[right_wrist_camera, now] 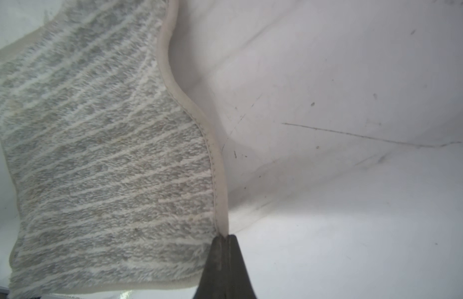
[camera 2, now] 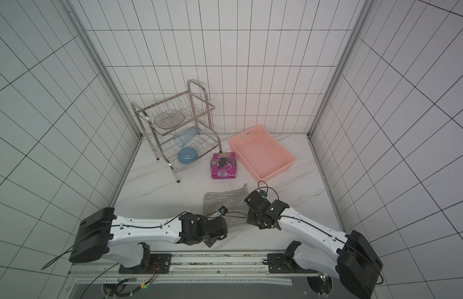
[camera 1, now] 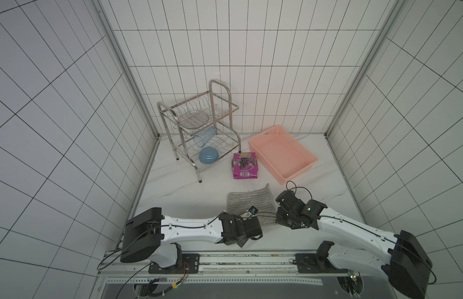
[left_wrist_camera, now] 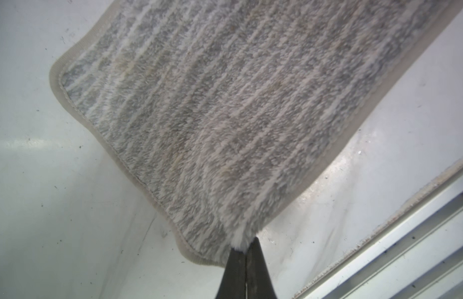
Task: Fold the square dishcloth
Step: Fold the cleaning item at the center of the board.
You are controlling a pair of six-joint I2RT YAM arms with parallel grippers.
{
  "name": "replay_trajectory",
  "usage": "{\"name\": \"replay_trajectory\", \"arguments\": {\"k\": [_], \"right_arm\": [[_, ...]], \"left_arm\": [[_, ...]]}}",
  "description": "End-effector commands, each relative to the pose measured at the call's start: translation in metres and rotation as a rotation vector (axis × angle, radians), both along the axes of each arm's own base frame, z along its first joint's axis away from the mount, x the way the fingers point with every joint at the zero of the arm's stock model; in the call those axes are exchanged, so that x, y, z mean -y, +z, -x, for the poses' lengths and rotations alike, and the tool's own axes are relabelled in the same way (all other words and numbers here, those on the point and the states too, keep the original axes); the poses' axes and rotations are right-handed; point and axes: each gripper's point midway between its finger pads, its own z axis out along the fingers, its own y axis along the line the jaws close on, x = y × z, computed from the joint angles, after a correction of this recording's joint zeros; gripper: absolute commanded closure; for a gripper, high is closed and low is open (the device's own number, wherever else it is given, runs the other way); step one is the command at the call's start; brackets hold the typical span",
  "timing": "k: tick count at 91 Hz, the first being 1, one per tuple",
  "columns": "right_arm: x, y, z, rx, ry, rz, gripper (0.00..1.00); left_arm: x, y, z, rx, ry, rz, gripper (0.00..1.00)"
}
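The square dishcloth (camera 1: 247,200) (camera 2: 225,200), grey with fine light stripes and a plain border, lies on the white table near the front, between my two arms. In the left wrist view my left gripper (left_wrist_camera: 244,248) is shut on the cloth's (left_wrist_camera: 225,116) near left corner, fluffy pile bunched at its tips. In the right wrist view my right gripper (right_wrist_camera: 226,236) is shut on the border of the cloth (right_wrist_camera: 108,168) at its near right corner. In both top views the wrists (camera 1: 251,226) (camera 1: 284,217) cover the cloth's near edge, hiding the fingertips.
A magenta snack packet (camera 1: 244,165) lies just behind the cloth. The pink basket (camera 1: 306,151) stands at the back right. A metal dish rack (camera 1: 170,114) at the back left holds a plate, a blue cup (camera 1: 204,137) and a blue bowl (camera 1: 208,156). The table's front rail (left_wrist_camera: 406,233) runs close on the near side of my grippers.
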Motion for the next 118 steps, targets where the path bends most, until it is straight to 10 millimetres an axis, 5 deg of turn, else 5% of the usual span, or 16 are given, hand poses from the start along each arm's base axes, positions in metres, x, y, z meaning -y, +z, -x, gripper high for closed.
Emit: {"name": "replay_trajectory", "arguments": {"k": [1,26,58,78,118], "right_arm": [[0.014,0.012,-0.006,0.039,0.012,0.082,1.00],[0.016,0.042,-0.018,0.082,0.008,0.099,1.00],[0.046,0.051,-0.011,0.049,-0.026,0.188,1.00],[0.031,0.065,-0.040,0.073,0.026,0.215,1.00],[0.005,0.052,-0.098,0.001,0.104,0.249,1.00]], "left_arm": [[0.012,0.023,-0.002,0.014,-0.047,0.052,1.00],[0.025,0.052,-0.004,0.010,-0.106,0.105,1.00],[0.031,0.057,0.004,-0.125,-0.114,0.239,1.00],[0.036,0.058,-0.015,-0.236,-0.096,0.383,1.00],[0.038,0.042,-0.065,-0.374,0.002,0.501,1.00]]}}
